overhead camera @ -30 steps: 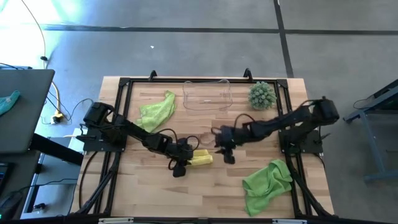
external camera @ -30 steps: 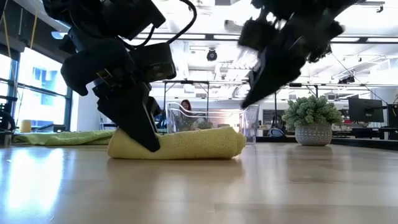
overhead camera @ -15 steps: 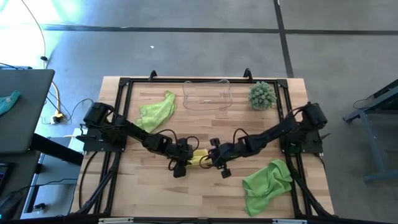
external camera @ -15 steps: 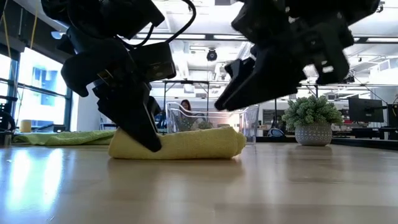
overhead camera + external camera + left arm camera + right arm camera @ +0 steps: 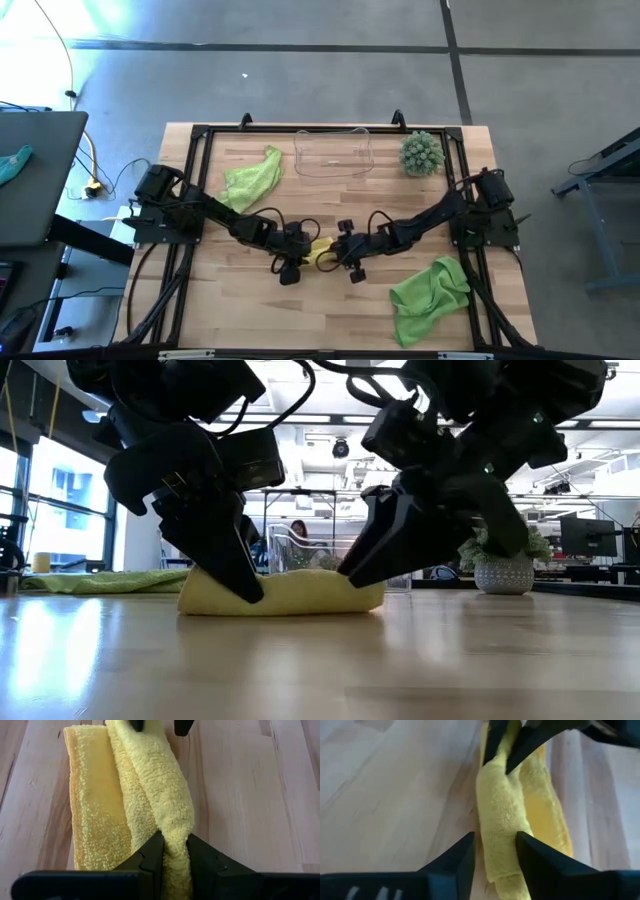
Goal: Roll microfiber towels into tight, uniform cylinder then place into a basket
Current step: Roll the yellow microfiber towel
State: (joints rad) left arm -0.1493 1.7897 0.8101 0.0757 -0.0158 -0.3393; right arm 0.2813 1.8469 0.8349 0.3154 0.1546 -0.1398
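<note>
The right gripper (image 5: 340, 259) has dropped onto the yellow towel (image 5: 322, 251), straddling one end unclosed; the left gripper (image 5: 297, 255) pinches the other, well short of the basket (image 5: 334, 153). Lifting looks next.

Both grippers crowd the yellow towel (image 5: 322, 251); bare table (image 5: 330, 205) lies open toward the basket (image 5: 334, 153).

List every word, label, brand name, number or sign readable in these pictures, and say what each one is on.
None can be read.
Yellow towel, green towels, clear basket, potted plant, wooden table: no print shows.
Left gripper and right gripper: dark, with no markings visible.
Room behind the table, low view: any signs are too small and blurred.
</note>
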